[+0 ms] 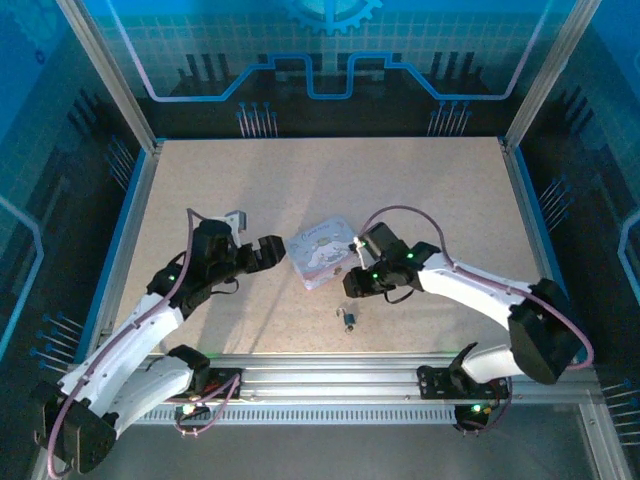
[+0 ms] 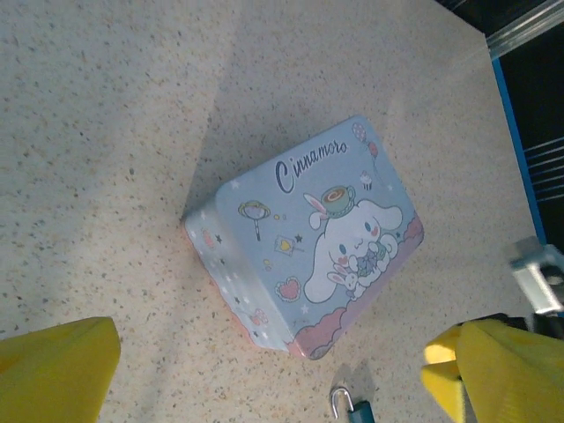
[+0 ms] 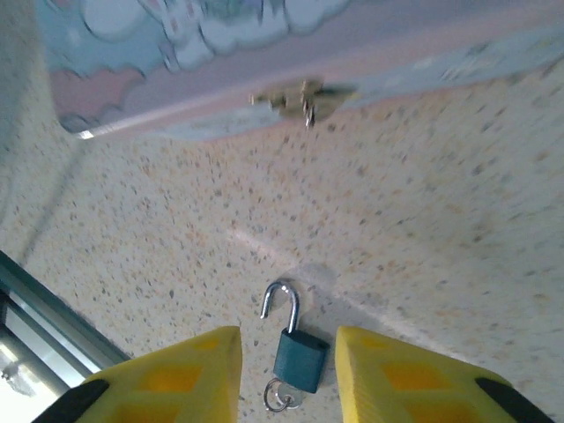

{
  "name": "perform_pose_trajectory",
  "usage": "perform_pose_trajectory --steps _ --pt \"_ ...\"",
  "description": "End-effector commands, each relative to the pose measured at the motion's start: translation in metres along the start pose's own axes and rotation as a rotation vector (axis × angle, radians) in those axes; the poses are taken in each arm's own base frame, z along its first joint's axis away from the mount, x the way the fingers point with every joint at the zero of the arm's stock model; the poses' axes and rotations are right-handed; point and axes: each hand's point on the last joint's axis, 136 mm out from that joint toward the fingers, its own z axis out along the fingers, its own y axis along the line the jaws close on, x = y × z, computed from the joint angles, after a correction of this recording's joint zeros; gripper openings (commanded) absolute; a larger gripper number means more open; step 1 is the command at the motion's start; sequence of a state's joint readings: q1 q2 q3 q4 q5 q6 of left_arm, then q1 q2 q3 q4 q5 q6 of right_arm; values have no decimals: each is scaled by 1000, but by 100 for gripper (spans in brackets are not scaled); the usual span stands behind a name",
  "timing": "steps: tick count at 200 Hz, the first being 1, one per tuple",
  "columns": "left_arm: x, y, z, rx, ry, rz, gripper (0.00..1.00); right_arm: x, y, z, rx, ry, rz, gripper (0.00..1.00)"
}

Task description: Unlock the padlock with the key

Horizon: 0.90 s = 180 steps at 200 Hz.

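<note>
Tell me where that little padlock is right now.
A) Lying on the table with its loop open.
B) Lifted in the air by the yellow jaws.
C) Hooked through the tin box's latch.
A: the padlock lies flat on the table, apart from the tin box, with one end of its loop free.

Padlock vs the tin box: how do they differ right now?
Size: the padlock is tiny beside the tin box. Look: the padlock is plain dark teal with a silver shackle; the tin box is pastel with a cartoon print. State: the padlock's shackle is swung open; the tin box's lid looks closed. Both rest on the speckled table, apart.
</note>
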<state>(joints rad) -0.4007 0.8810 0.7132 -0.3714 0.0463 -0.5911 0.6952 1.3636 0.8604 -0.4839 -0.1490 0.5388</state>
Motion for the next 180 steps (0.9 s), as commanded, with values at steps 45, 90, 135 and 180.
perform_pose_trajectory --steps 45,90,135,180 --pt "-44 3 -31 -85 -194 92 99 -40 -34 -73 50 -273 3 44" --pt "-69 10 -46 -173 -321 184 99 -53 -63 -112 103 -440 22 48" --pt "-88 33 -57 -307 -464 208 99 -63 -93 -135 148 -572 54 63" --pt "-88 55 -47 -398 -490 271 99 -70 -129 -144 226 -655 98 100"
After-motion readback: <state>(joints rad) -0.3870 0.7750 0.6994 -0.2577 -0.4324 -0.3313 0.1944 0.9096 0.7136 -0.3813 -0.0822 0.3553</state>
